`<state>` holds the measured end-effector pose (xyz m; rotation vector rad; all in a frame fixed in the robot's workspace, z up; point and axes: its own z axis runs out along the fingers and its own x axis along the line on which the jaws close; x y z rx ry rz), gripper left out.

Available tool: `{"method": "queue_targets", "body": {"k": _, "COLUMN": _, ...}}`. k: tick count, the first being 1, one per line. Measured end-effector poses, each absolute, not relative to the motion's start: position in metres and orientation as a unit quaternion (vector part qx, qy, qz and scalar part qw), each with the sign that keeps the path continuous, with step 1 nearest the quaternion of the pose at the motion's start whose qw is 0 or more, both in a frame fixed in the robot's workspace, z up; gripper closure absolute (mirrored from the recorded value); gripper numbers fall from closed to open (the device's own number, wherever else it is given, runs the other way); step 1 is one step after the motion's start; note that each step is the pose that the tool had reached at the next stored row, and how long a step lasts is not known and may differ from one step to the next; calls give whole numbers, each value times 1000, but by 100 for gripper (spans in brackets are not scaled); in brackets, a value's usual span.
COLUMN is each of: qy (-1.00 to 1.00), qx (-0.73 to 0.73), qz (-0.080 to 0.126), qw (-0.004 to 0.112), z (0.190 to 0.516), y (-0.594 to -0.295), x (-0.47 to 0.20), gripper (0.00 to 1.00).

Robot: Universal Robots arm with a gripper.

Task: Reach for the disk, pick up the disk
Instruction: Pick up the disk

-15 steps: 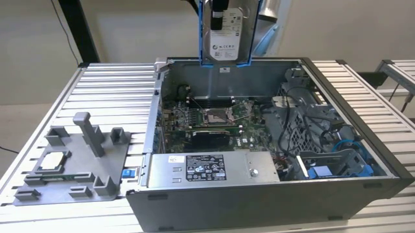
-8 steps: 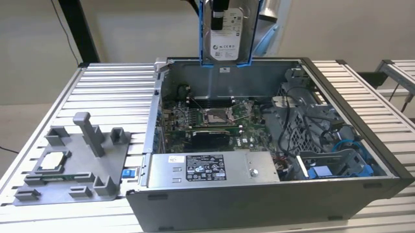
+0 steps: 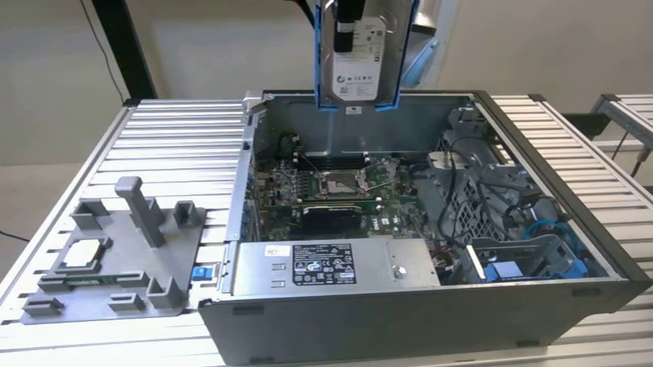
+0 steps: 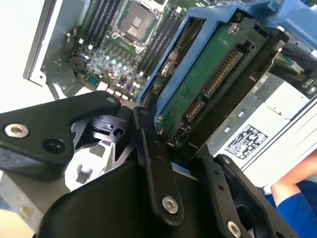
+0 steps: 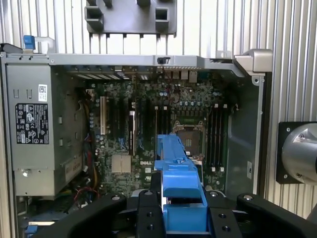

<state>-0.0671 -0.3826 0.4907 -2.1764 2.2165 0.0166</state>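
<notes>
Disk clamped above computer case

Ext cam high, wrist cams over motherboard

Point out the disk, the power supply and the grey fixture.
disk (image 3: 357, 73), exterior view, on its white label.
power supply (image 3: 326, 267), exterior view, on its sticker-bearing top face.
grey fixture (image 3: 112, 264), exterior view, on its flat base.

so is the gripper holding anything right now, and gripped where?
Yes: the gripper is shut on the disk, clamped across its flat faces, lifted above the open computer case.
</notes>
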Motion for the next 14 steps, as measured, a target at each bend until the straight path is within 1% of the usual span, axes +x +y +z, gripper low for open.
{"method": "queue_targets", "body": {"k": 14, "qy": 714, "qx": -700, "qz": 6, "qw": 16, "z": 491, "y": -412, "x": -66, "gripper": 100}}
